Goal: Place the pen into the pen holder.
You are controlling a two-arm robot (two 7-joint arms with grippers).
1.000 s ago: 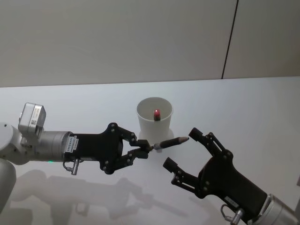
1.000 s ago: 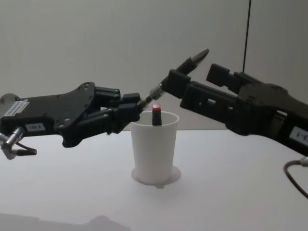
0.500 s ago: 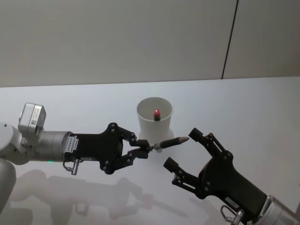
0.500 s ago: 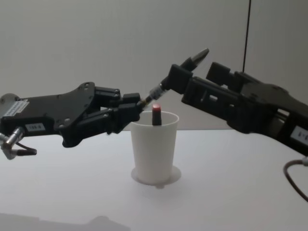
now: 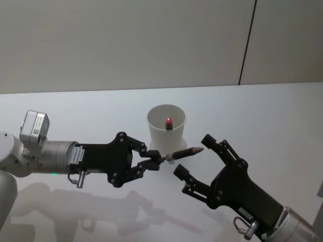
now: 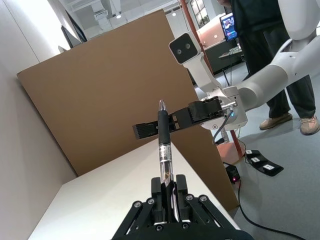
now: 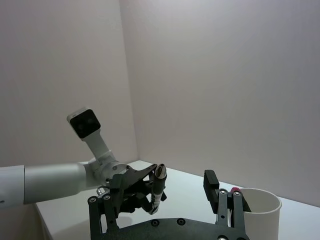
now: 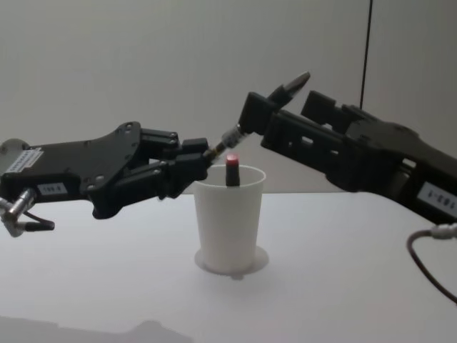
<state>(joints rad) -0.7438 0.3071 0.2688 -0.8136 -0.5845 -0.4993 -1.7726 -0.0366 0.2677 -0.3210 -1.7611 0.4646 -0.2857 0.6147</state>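
White tabletop (image 5: 282, 116) under a plain grey wall is what I have on my screens. On it, roughly midway across and toward the far edge, I see the pen holder (image 5: 167, 124), a white paper cup standing upright on a thin round base. Something dark with a red top (image 5: 169, 122) stands inside it, poking just above the rim in the chest view.

I see the pen (image 5: 182, 153) in the air, on the near side of the cup and above its rim, not in it. It lies nearly level in the head view, its pointed tip aimed toward the right arm and angled upward in the chest view.

My left end effector (image 5: 157, 161) reaches in from the left edge of the tabletop and is clenched on the pen's rear end, fingers (image 6: 172, 192) pressed on either side of the barrel.

My right end effector (image 5: 194, 156) comes in from the near right corner, released, its fingers (image 5: 209, 141) spread wide. The pen's tip sits between them; I cannot tell whether either finger touches it.
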